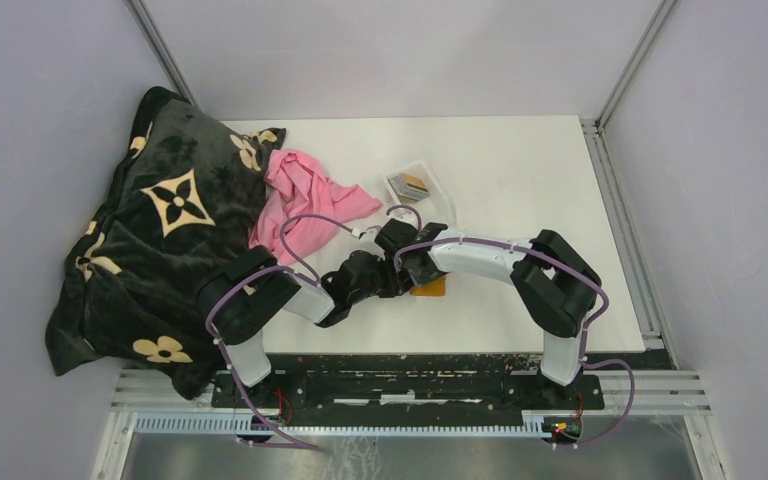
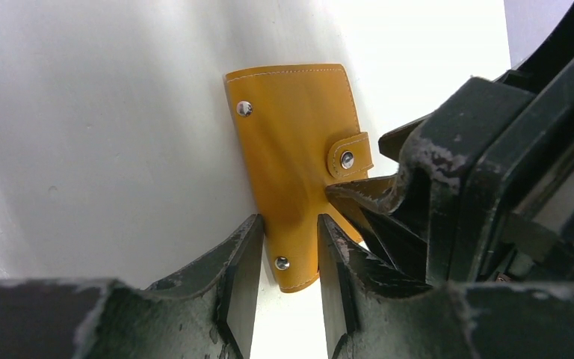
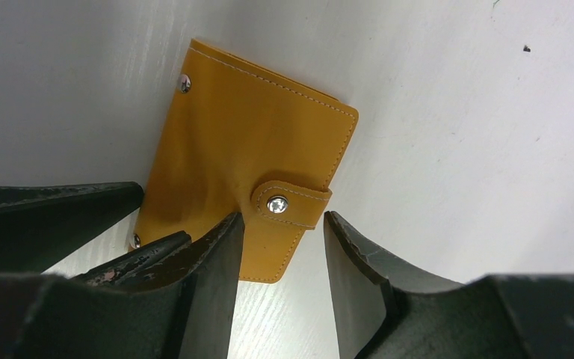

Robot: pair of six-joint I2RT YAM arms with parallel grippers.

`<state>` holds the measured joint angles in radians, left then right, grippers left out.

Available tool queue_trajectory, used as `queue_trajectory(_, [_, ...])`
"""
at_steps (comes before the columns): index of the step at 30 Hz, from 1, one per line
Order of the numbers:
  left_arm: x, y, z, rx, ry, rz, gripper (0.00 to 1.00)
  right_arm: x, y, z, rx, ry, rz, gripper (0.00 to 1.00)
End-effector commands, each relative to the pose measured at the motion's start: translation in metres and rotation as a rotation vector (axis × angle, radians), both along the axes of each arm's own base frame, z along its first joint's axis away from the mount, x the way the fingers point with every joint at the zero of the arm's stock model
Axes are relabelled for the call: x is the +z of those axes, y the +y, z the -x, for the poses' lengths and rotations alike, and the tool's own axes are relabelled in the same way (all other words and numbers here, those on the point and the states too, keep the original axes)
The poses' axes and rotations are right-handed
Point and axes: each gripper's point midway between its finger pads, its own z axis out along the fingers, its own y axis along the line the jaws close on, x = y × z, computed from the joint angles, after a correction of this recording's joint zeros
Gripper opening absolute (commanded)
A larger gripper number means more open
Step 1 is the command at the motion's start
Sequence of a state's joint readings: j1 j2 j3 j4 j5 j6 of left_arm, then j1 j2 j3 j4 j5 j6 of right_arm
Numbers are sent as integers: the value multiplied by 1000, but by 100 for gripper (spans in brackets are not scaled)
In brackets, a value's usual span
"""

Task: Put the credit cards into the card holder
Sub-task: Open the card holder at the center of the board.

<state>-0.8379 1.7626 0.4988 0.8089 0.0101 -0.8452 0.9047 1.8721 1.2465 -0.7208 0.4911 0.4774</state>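
The card holder (image 1: 430, 288) is a closed orange wallet with a snap strap, lying flat on the white table, mostly hidden under both grippers in the top view. In the left wrist view the card holder (image 2: 299, 149) has its near corner between my open left gripper's (image 2: 290, 224) fingers. In the right wrist view the card holder (image 3: 247, 142) has its strap (image 3: 284, 203) between my open right gripper's (image 3: 284, 224) fingers. The two grippers meet over it, left gripper (image 1: 392, 280) and right gripper (image 1: 415, 268). The credit cards (image 1: 409, 184) lie stacked in a clear tray (image 1: 432, 172) farther back.
A black blanket with cream flowers (image 1: 150, 230) is heaped at the left. A pink cloth (image 1: 305, 205) lies beside it, close to the tray. The table's right edge meets a metal rail (image 1: 620, 230).
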Motion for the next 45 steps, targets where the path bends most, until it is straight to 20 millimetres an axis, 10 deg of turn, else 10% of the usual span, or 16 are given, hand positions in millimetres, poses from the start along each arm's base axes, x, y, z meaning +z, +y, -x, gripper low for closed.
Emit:
queue_trajectory(1, [-55,22,28,-16,151,-157,41,-2,9,-9,-10,-26,-30,51])
queue_trajectory(24, [-83,40,44,24,234,-206,39,-33,-23,-27,-87,55,-72,48])
queue_trajectory(45, [-61,21,-19,57,89,-348,55,-44,-37,-10,-97,181,-186,30])
